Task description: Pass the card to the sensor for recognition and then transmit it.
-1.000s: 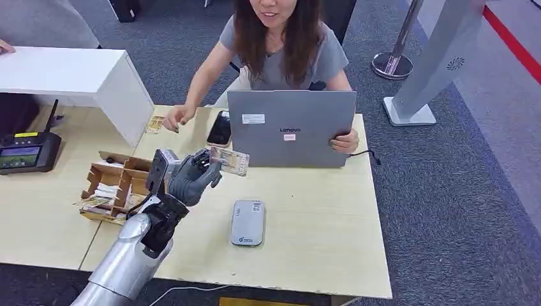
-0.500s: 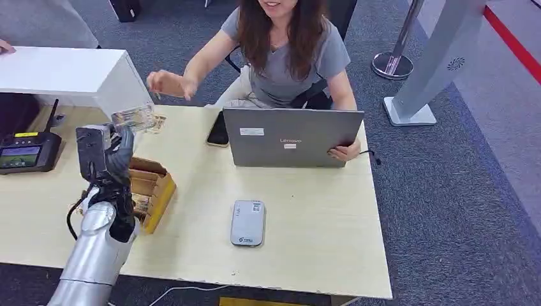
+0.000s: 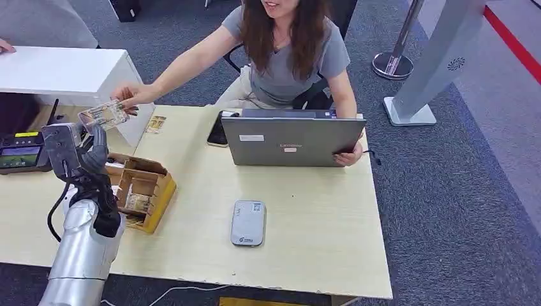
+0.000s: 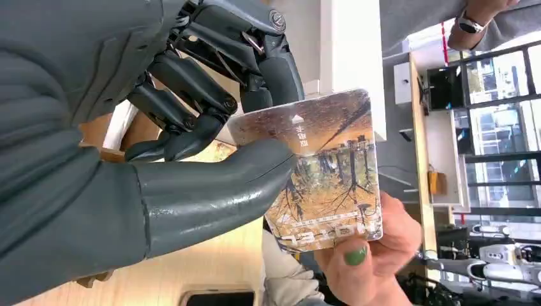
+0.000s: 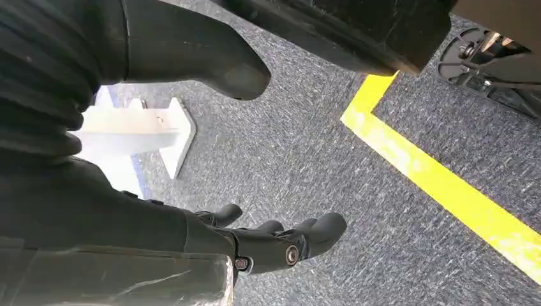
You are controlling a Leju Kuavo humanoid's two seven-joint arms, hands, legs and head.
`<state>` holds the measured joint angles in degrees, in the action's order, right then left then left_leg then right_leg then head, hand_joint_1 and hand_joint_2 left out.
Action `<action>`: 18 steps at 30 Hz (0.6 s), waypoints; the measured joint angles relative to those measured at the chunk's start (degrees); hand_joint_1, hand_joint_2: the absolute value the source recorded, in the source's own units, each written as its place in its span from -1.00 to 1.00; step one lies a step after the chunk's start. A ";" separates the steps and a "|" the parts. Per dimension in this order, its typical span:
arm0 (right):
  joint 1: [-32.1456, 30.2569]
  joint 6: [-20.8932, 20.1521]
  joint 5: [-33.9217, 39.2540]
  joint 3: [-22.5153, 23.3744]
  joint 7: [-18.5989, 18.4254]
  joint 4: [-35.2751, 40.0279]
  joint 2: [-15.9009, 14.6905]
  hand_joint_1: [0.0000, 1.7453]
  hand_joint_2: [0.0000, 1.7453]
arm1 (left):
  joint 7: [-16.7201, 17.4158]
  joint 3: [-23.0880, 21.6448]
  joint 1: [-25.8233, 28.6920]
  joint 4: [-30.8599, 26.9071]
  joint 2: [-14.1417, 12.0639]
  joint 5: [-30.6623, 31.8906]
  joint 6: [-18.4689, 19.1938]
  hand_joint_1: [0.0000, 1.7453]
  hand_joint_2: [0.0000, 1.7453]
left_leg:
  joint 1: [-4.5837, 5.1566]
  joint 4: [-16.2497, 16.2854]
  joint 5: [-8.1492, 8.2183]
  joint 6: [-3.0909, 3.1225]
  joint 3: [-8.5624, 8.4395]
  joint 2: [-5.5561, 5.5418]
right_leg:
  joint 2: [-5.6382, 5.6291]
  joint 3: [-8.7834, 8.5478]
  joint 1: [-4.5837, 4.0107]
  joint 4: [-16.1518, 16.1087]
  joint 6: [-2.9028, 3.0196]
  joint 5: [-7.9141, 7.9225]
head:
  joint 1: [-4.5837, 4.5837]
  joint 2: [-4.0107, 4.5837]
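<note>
Since the earlier frame, the left hand (image 3: pixel 86 150) is seen further to the left and raised near the white box (image 3: pixel 70 76), and the person's hand (image 3: pixel 131 97) is now stretched out to the card (image 3: pixel 102 115). Thumb and fingers of the left hand are observed pinching the card at one end, while the person's hand (image 4: pixel 363 261) grips the opposite end, so the card (image 4: pixel 325 172) is held between both above the table's left part. A dark terminal (image 3: pixel 22 153) is noted at the far left of the table (image 3: pixel 306 223). Just right of the left arm, an open cardboard box (image 3: pixel 143 191) is recorded, with printed cards lying in its compartments; their number cannot be told. Further right, a grey sensor (image 3: pixel 247 222) lies flat on the table, well apart from the card. Behind it a grey laptop (image 3: pixel 290 140) is steadied by the person's other hand. The right hand (image 5: pixel 274 239) is seen hanging over carpet, fingers loosely extended and holding nothing.
</note>
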<state>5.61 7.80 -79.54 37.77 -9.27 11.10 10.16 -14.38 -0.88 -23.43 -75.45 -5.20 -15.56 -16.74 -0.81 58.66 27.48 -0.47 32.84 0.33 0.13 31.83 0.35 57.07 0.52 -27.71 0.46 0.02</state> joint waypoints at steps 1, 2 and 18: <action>0.00 0.00 0.02 0.04 0.00 0.00 0.00 -1.00 1.00 | 0.09 0.18 -0.13 0.20 0.00 0.00 0.27 1.00 1.00 | 0.00 0.00 0.00 0.00 0.00 0.00 | 0.00 0.00 0.00 0.00 0.00 0.00 | 0.00 0.00; 0.01 -0.02 0.02 0.04 0.00 0.00 0.00 -1.00 1.00 | 0.18 0.40 -0.28 0.33 0.04 0.00 0.59 1.00 1.00 | 0.00 0.00 0.00 0.00 0.00 0.02 | -0.02 0.00 0.00 0.00 0.00 0.00 | 0.00 0.00; 0.04 -0.09 0.09 0.26 -0.20 0.02 0.00 -1.00 1.00 | 0.33 0.94 -1.45 2.56 0.57 0.24 1.66 -1.00 1.00 | 0.00 0.00 0.01 0.01 0.01 0.02 | -0.02 0.02 0.00 0.00 0.00 0.00 | 0.00 0.00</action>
<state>5.65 7.72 -79.45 38.03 -9.46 11.13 10.16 -14.05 0.07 -24.88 -72.89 -4.63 -15.32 -15.08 -0.82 58.66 27.49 -0.47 32.85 0.35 0.11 31.86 0.34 57.07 0.53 -27.71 0.46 0.02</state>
